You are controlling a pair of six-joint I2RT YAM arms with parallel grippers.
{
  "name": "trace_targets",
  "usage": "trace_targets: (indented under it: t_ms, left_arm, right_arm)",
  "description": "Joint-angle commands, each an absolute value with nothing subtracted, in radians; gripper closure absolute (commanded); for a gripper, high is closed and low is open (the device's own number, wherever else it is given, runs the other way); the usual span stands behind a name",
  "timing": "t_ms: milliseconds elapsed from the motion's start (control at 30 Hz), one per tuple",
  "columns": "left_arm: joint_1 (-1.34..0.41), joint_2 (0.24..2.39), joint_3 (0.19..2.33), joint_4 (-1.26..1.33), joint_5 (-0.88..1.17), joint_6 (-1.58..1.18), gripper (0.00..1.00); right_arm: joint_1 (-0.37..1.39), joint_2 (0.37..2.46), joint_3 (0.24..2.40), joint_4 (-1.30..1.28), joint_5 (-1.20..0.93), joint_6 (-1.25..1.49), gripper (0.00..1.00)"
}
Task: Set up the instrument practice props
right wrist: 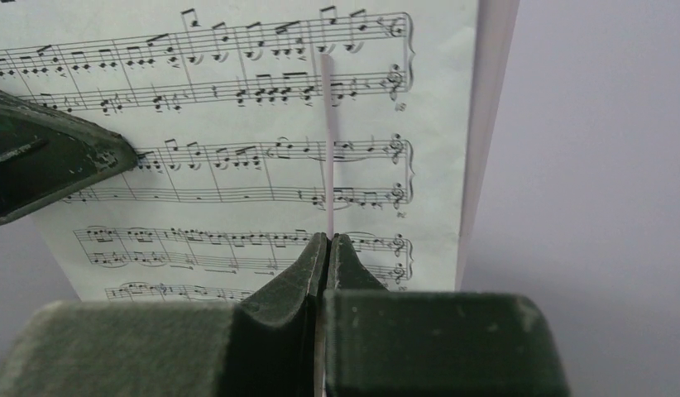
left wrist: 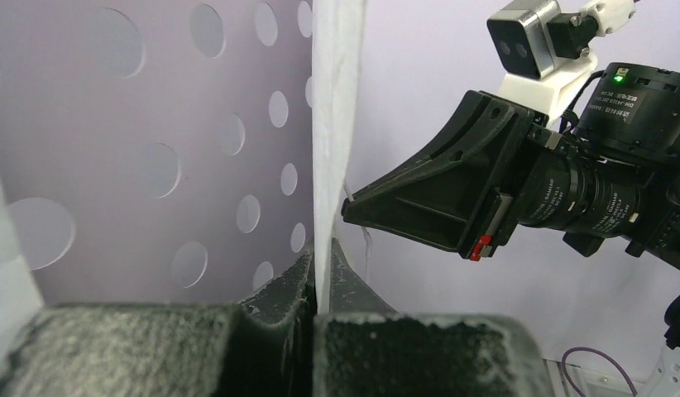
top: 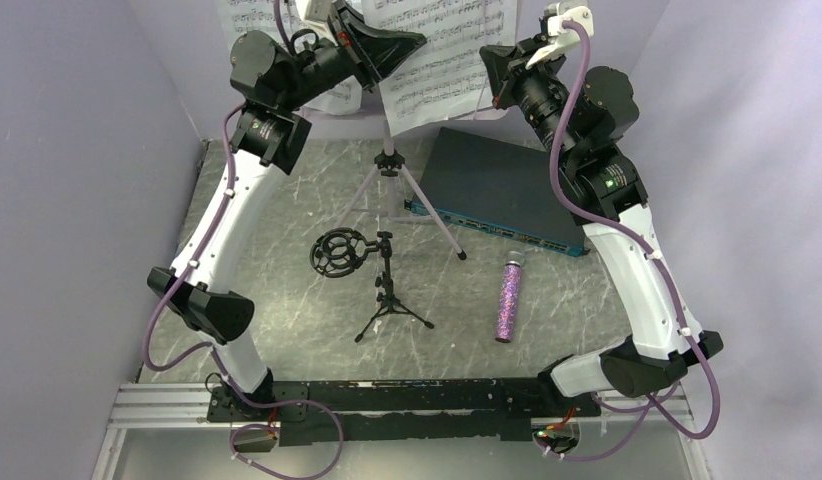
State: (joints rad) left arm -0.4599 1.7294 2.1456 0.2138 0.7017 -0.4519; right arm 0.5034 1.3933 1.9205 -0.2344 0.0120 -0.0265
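The lilac perforated music stand stands on its tripod at the back centre. One sheet-music page rests on it at the left. My left gripper is shut on the edge of a second page. In the left wrist view this page runs edge-on up from the jaws, beside the stand's panel. My right gripper is shut on the stand's thin lilac page-holding arm in front of the printed page. The glittery purple microphone and the black tripod with ring mount are on the table.
A flat dark grey-teal box lies behind the microphone, by the stand's right leg. Lilac walls close in on both sides and the back. The two grippers are close together up high; the right one shows in the left wrist view.
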Motion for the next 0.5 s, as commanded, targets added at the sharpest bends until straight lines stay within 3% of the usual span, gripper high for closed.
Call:
trace_targets:
  t_ms: [0,467]
  left_arm:
    - [-0.48,1.744,2.221,0.176,0.696,-0.398,0.97]
    - [-0.482,1.81,2.314,0.099,0.678,-0.377,0.94]
  right_arm:
    - [0.505,1.373,1.935,-0.193,-0.04,-0.02,1.0]
    - [0.506,1.384,1.939,-0.194,-0.059,-0.002,1.0]
